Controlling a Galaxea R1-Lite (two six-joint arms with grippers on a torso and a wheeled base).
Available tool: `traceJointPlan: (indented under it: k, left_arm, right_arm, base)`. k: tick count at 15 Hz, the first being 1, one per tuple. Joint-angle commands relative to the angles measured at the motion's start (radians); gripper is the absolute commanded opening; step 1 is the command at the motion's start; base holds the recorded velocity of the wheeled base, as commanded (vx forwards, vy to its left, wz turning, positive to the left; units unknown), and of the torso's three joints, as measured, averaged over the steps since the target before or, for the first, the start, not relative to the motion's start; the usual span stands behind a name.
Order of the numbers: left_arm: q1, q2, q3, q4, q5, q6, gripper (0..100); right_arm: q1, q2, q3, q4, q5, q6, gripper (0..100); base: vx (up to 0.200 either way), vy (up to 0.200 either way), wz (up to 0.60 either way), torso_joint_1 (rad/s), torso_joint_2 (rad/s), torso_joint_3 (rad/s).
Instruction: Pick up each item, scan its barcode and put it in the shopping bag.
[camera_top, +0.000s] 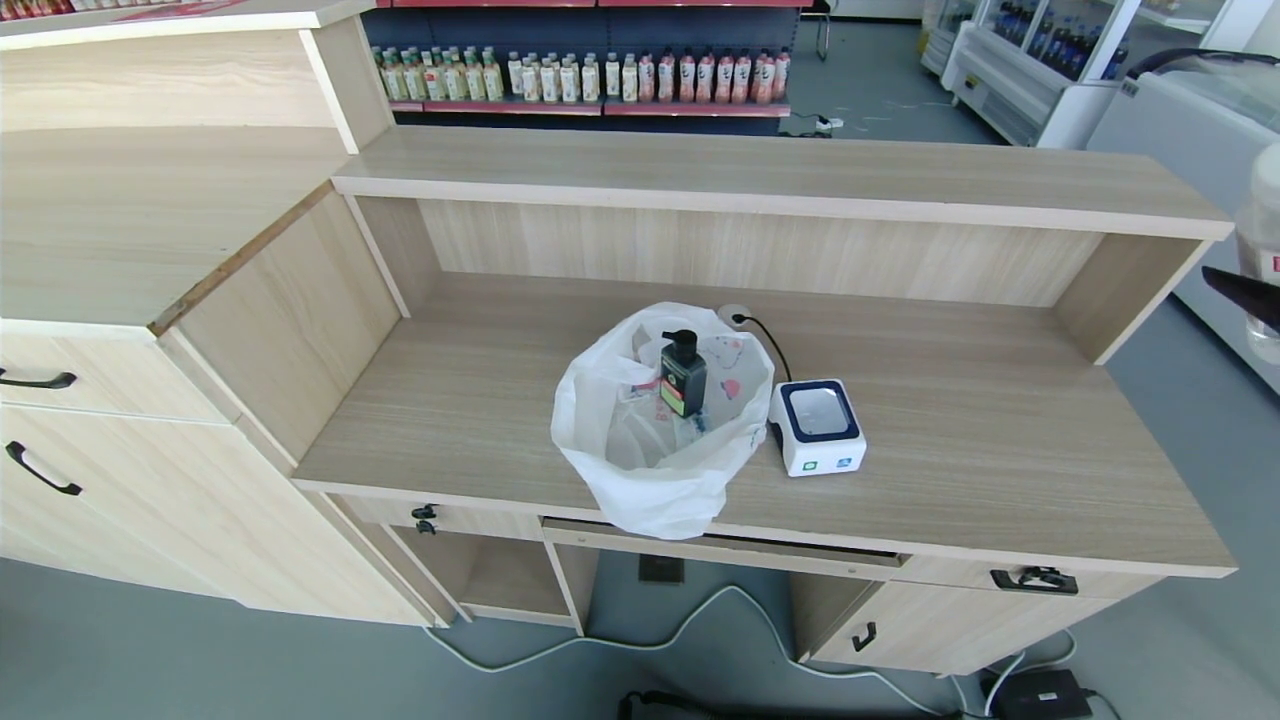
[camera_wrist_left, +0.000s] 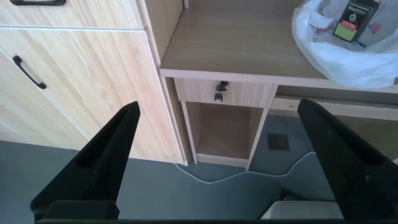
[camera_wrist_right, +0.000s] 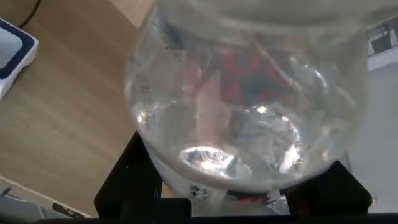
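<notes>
While your right gripper (camera_wrist_right: 227, 190) squeezes the clear bottle (camera_wrist_right: 249, 118) and your left gripper (camera_wrist_left: 219, 109) hangs open, scanning looks next, so carry it over the scanner (camera_top: 815, 425) by the bag (camera_top: 580, 440).

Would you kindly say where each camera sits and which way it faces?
Head view: high on the robot, looking down on the counter, shopping bag, scanner; right tool at its right edge.
Left wrist view: above counter height before the counter, facing its drawers; open left tool frames it.
Right wrist view: at the counter's right end, behind the right tool shut on a clear bottle.
Shared: bag, head and left wrist; scanner and bottle, head and right wrist.
</notes>
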Motion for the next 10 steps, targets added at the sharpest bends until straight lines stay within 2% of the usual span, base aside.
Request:
traceJointPlan:
  k: [1, 3, 6, 10]
  left_arm:
    - [0.002, 0.0, 0.001, 0.0, 0.0, 0.0, 100]
    - [0.0, 0.0, 0.001, 0.0, 0.0, 0.0, 100]
    - [0.0, 0.0, 0.001, 0.0, 0.0, 0.0, 100]
    - [0.0, 0.0, -0.001, 0.0, 0.0, 0.0, 100]
  right_arm:
    - [-0.018, 0.134, 0.088, -0.124, 0.085, -0.074, 0]
    - [-0.023, 0.169, 0.126, -0.192, 0.188, -0.173, 0]
    - [-0.032, 0.283, 0.194, -0.41, 0.343, -0.308, 0]
    - [-0.033, 0.404, 0.197, -0.496, 0.559, -0.496, 0]
  base:
    - [0.0, 0.0, 0.0, 0.0, 0.0, 0.0]
    - [0.0, 0.0, 0.6, 0.002, 0.0, 0.005]
    - [0.0, 0.0, 0.6, 0.002, 0.0, 0.004]
    - [0.0, 0.0, 0.0, 0.0, 0.0, 0.0]
